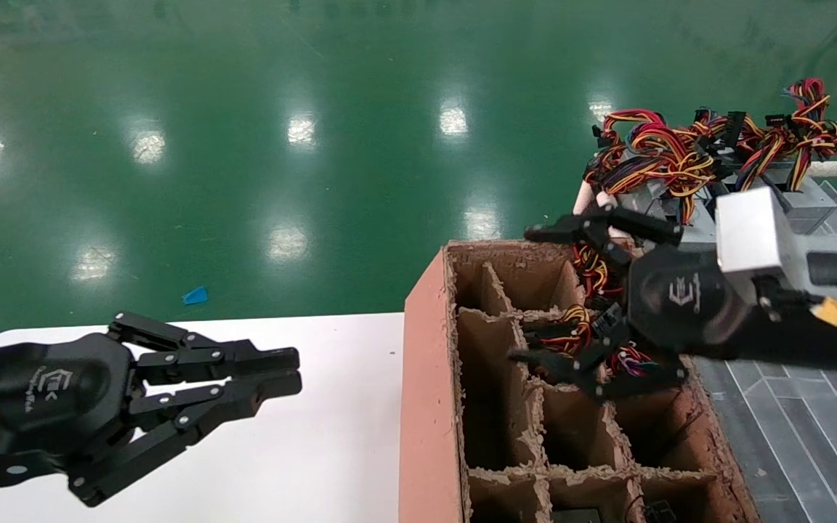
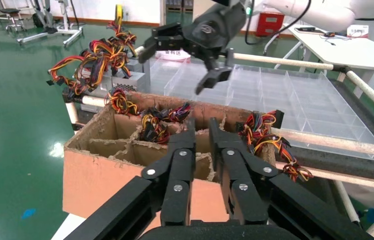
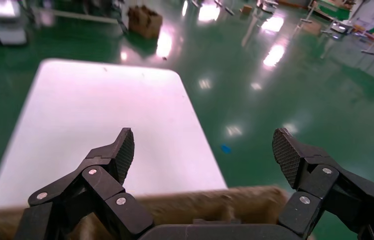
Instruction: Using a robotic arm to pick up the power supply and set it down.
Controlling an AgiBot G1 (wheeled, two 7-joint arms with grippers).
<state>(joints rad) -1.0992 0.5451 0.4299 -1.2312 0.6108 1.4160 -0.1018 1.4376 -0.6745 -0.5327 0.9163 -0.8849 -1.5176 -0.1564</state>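
My right gripper (image 1: 527, 294), on the robotic arm with the silver block (image 1: 749, 236) and yellow tag, hangs open and empty over the far cells of a brown cardboard carton (image 1: 426, 363). The same gripper (image 3: 203, 145) shows wide-apart pads with nothing between them, above the carton's blurred edge. Wire bundles (image 1: 571, 323) lie in the cells below it. Beyond the carton is a pile of grey boxes (image 1: 800, 200) with red-yellow-black wires. One of them, the power supply (image 2: 127, 75), shows a dotted grille. My left gripper (image 1: 296, 370) is parked over the white table, shut and empty.
The white table (image 1: 317, 436) lies left of the carton. To the carton's right is a clear divided tray (image 2: 274, 95) on a frame of pale rails (image 2: 324, 140). More wires (image 2: 267, 137) hang over the carton's right rim. A blue scrap (image 1: 195, 295) lies on the green floor.
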